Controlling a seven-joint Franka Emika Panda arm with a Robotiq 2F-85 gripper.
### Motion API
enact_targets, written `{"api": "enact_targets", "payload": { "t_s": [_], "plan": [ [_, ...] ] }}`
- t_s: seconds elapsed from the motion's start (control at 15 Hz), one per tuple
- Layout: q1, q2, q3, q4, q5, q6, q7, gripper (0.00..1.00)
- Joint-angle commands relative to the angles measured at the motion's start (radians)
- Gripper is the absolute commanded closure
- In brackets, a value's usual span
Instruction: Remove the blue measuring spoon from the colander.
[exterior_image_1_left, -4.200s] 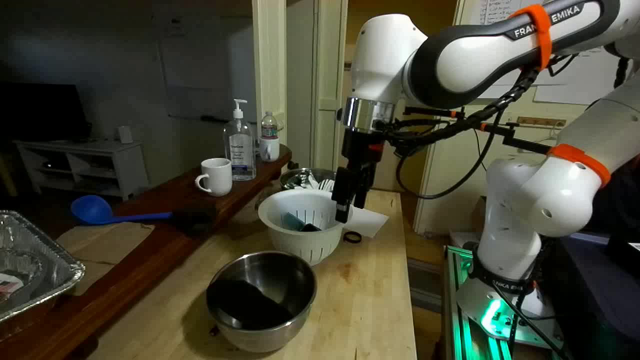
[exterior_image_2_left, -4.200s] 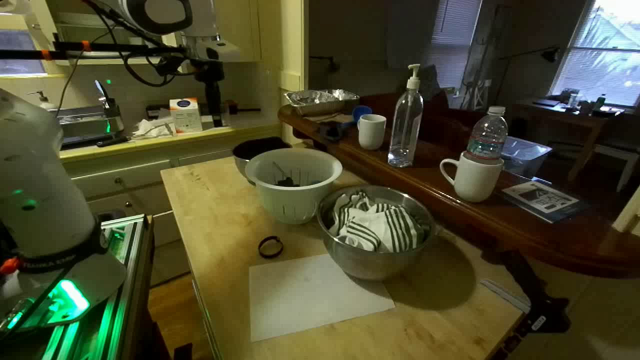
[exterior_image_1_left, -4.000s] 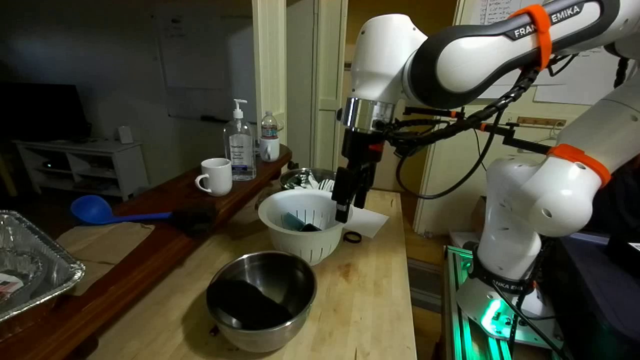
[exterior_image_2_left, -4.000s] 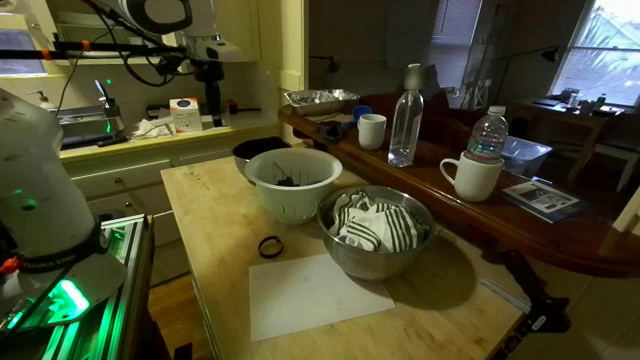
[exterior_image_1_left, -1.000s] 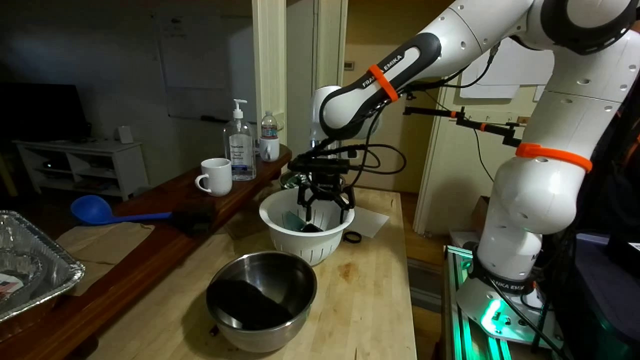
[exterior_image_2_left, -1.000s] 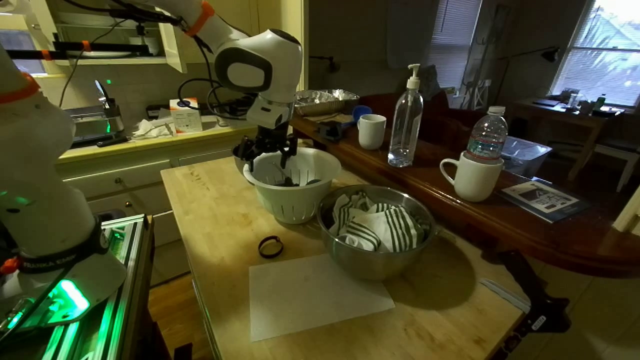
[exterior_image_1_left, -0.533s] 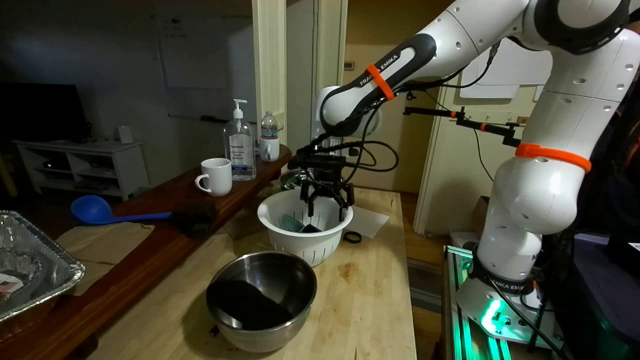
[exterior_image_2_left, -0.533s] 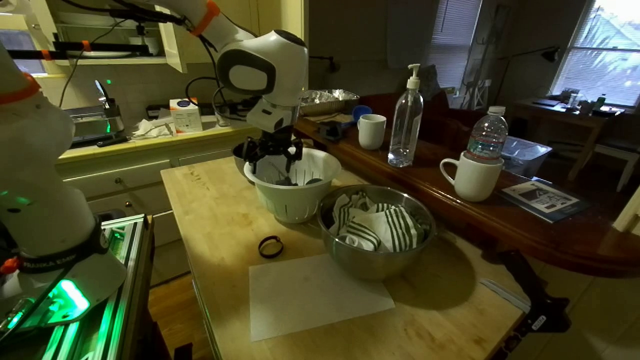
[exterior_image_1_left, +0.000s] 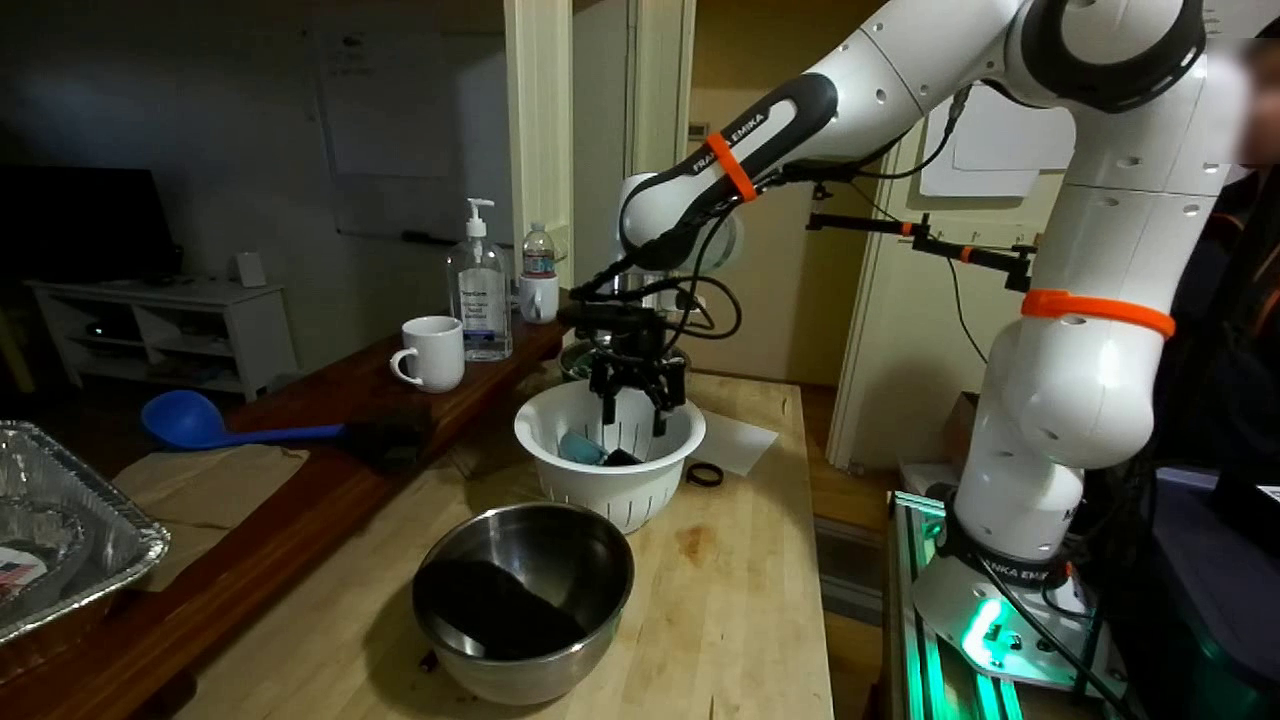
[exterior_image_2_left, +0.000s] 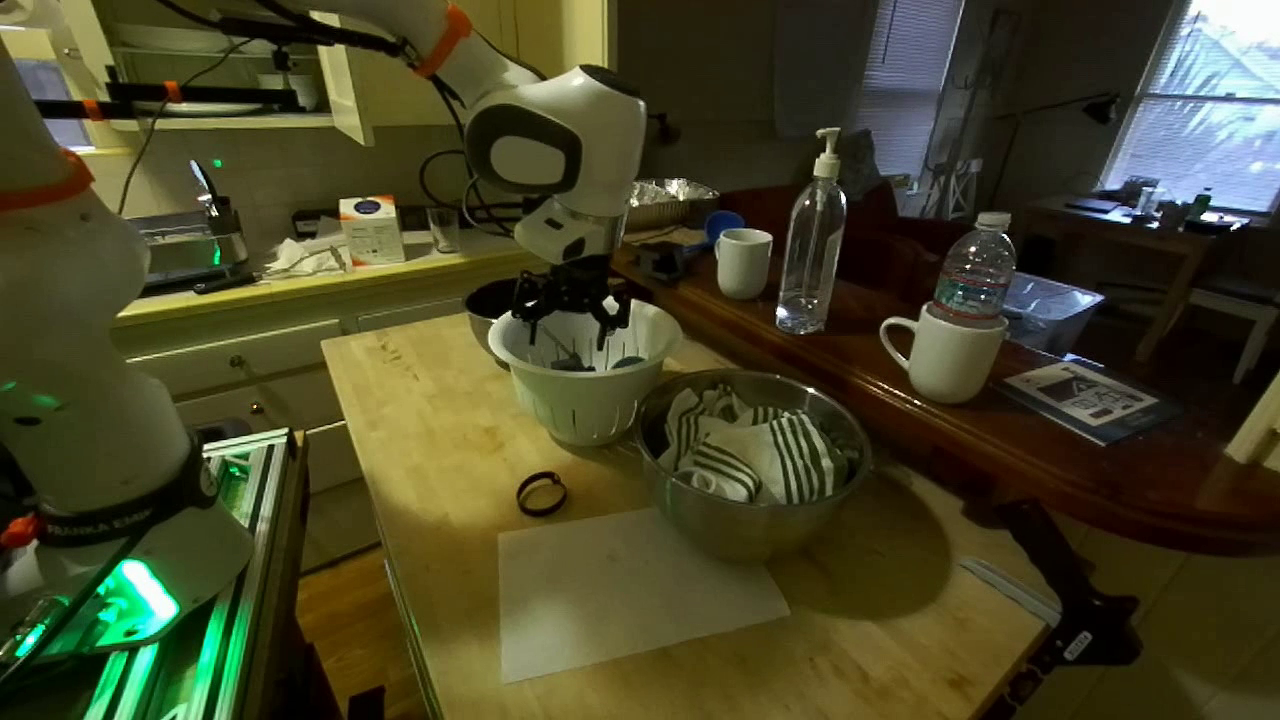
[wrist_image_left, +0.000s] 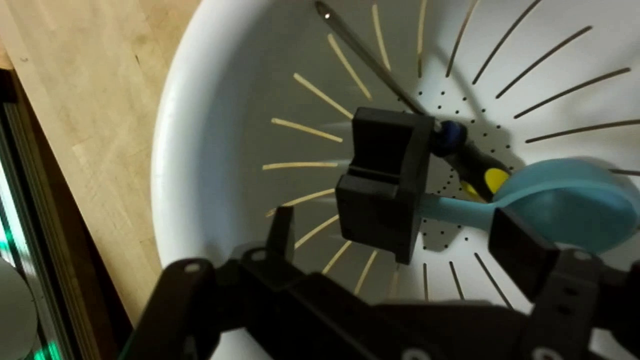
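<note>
The light-blue spoon (wrist_image_left: 570, 200) lies in the white colander (wrist_image_left: 172, 150); its bowl is to the right in the wrist view and its handle end is hidden under a black block (wrist_image_left: 372, 210). The spoon shows in an exterior view (exterior_image_1_left: 580, 448), and its bowl in an exterior view (exterior_image_2_left: 628, 363). The colander stands on the table in both exterior views (exterior_image_1_left: 610, 495) (exterior_image_2_left: 585, 405). My gripper (wrist_image_left: 400, 240) is open and empty, pointing down over the colander's mouth, above the block and the spoon handle. It shows in both exterior views (exterior_image_1_left: 634, 420) (exterior_image_2_left: 567, 342).
A screwdriver (wrist_image_left: 370, 62) leans inside the colander beside the spoon. A steel bowl (exterior_image_1_left: 590, 640) stands near the colander. Another steel bowl (exterior_image_2_left: 750, 525) holds a striped cloth (exterior_image_2_left: 735, 450). A paper sheet (exterior_image_2_left: 630, 600) and black ring (exterior_image_2_left: 541, 495) lie on the table.
The arm has swung in from off to the side, and the open gripper is now over the colander. In the last second it has shifted slightly across the mouth. The spoon stays in the colander.
</note>
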Motion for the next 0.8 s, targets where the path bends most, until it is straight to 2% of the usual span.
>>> {"api": "enact_targets", "payload": {
  "t_s": [0.0, 0.07, 0.13, 0.33, 0.47, 0.53, 0.73],
  "plan": [
    [0.022, 0.062, -0.008, 0.065, -0.012, -0.013, 0.060, 0.15],
    [0.026, 0.075, -0.007, 0.077, -0.012, -0.014, 0.066, 0.24],
    [0.032, 0.088, -0.006, 0.086, -0.015, -0.012, 0.071, 0.26],
    [0.048, 0.122, -0.007, 0.112, -0.022, -0.017, 0.083, 0.46],
    [0.057, 0.143, -0.009, 0.126, -0.024, -0.020, 0.091, 0.50],
    [0.060, 0.150, -0.010, 0.130, -0.023, -0.022, 0.095, 0.46],
    [0.066, 0.174, -0.013, 0.140, -0.015, -0.027, 0.100, 0.45]
  ]
}}
